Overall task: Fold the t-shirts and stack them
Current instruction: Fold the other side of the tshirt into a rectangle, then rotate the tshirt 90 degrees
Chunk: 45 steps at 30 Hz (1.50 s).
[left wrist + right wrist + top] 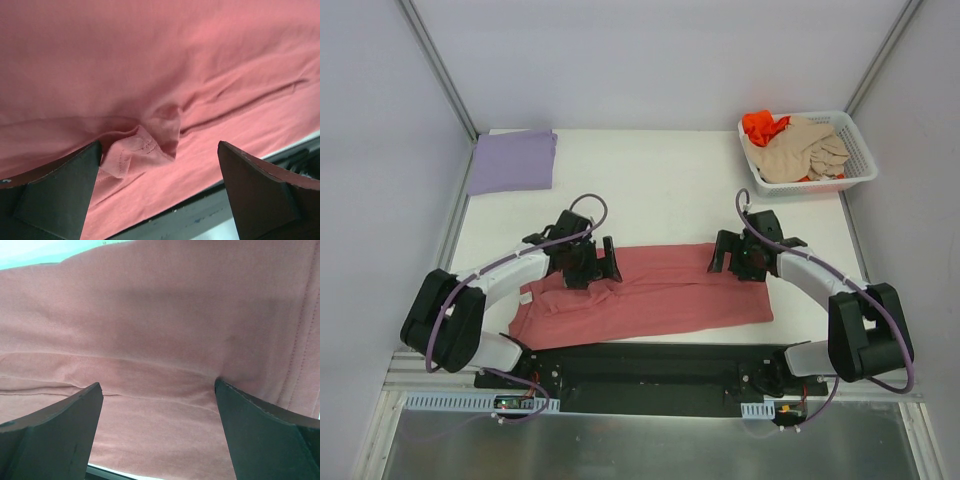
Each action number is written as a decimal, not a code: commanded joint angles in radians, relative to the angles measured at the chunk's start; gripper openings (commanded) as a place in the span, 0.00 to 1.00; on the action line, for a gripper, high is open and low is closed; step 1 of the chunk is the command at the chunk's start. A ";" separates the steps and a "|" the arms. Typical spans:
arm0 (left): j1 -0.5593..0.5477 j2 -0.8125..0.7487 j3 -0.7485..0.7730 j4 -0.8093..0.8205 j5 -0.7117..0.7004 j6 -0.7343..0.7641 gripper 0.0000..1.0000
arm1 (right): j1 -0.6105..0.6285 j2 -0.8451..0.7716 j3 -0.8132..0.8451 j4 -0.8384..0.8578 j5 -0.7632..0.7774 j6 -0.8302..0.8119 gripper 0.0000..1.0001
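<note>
rose-red tee [660, 295] plain, lavender tee [512, 160] plain too; basket [820, 186] white mesh; beige tee [805, 152], bright orange tee [763, 124]; table [660, 190] white

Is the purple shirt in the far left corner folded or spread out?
Folded. The purple t-shirt lies as a compact, straight-edged rectangle, with no sleeves or collar sticking out.

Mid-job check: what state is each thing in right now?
Rose-red t-shirt: spread out, partly folded
Lavender t-shirt: folded, far-left corner
Beige t-shirt: crumpled in white basket
Orange t-shirt: crumpled, same basket
Left gripper: open, over rose-red t-shirt
Right gripper: open, over rose-red t-shirt
</note>
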<state>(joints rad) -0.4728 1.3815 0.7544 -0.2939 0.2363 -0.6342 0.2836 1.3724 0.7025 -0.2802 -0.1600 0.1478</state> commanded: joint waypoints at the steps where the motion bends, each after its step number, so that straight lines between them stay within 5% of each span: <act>1: -0.026 -0.054 -0.058 0.032 0.168 0.027 0.99 | -0.007 -0.036 -0.006 -0.020 0.008 -0.010 0.96; 10: -0.073 -0.246 -0.242 0.027 0.409 -0.021 0.99 | -0.009 -0.041 -0.008 -0.028 0.022 -0.010 0.96; 20: -0.194 -0.525 -0.193 -0.189 0.324 -0.088 0.99 | -0.012 -0.056 -0.017 -0.031 0.037 -0.016 0.96; 25: -0.194 -0.576 -0.070 -0.202 -0.001 -0.052 0.99 | -0.011 -0.047 -0.015 -0.028 0.030 -0.019 0.96; 29: -0.191 -0.455 -0.020 -0.200 -0.271 -0.097 0.99 | -0.011 -0.047 -0.014 -0.024 0.017 -0.019 0.96; 35: -0.188 -0.257 -0.050 -0.198 -0.155 -0.125 0.99 | -0.011 -0.075 -0.012 -0.030 0.011 -0.021 0.96; 45: -0.142 -0.337 -0.118 -0.198 -0.311 -0.202 0.99 | -0.011 -0.144 0.015 -0.022 -0.039 -0.080 0.96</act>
<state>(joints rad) -0.6376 1.1141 0.6174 -0.4942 0.0139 -0.8036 0.2783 1.2701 0.6899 -0.3019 -0.1654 0.1108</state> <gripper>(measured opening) 0.990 0.963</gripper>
